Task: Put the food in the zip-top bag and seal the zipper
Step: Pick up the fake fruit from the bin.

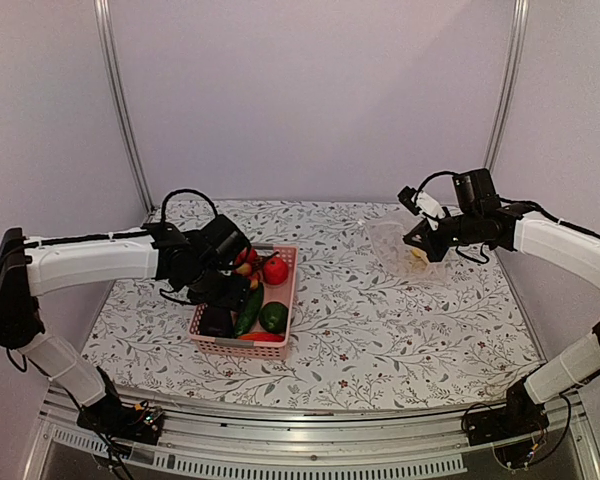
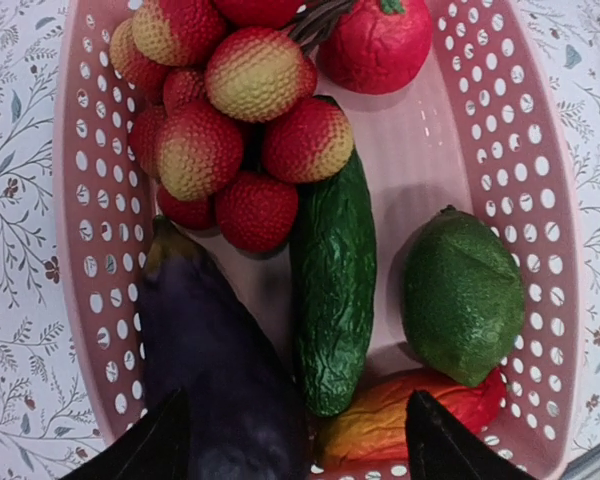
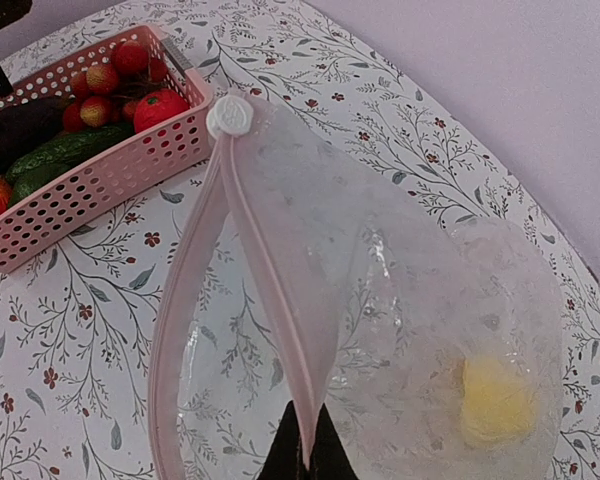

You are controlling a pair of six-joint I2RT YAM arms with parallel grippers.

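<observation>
Pickup pending at the basket, bag held ready on the right.
My left gripper (image 2: 300, 455) hangs open over the pink basket (image 2: 540, 150), fingertips straddling eggplant (image 2: 210, 350) and cucumber (image 2: 332, 290); closing here, I risk catching both or skidding off glossy skin. Well apart, my right gripper (image 3: 305, 450) pinches the zipper (image 3: 270, 300) of the zip-top bag (image 3: 400, 270), lemon (image 3: 495, 400) already inside; a one-sided hold could let the mouth sag shut.

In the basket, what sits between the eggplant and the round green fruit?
The green cucumber lies lengthwise between the eggplant and the green fruit. The left wrist view shows it most clearly.
</observation>
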